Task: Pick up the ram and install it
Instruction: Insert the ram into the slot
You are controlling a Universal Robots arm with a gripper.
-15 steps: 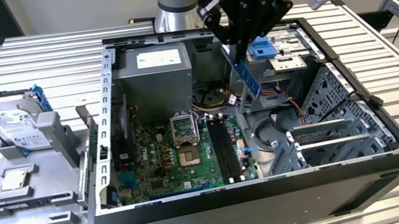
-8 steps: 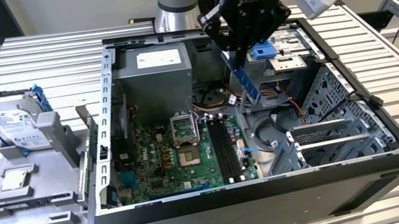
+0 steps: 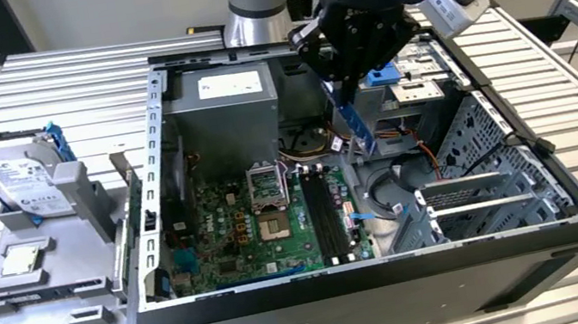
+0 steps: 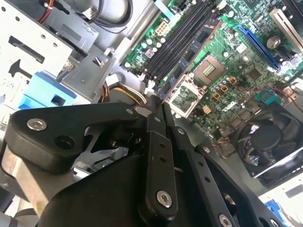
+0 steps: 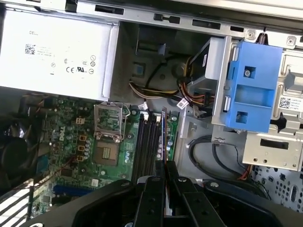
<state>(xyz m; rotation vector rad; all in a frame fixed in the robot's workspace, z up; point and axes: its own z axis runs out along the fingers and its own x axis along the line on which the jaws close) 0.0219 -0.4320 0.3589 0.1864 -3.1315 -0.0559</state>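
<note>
At the exterior view's left, the silver hard drive and the small processor chip rest on a grey fixture tray, well apart from the work. Further right, the open computer case shows the green motherboard and its dark memory slots. Above them hangs the gripper, its 2 fingers pinched onto the ram, which hangs upright and looks not yet seated. In the first wrist view the stick appears edge-on, roughly in line with the slots. It is probably light, stiff and fragile, best held by its flat faces near the top edge, away from the contacts.
</note>
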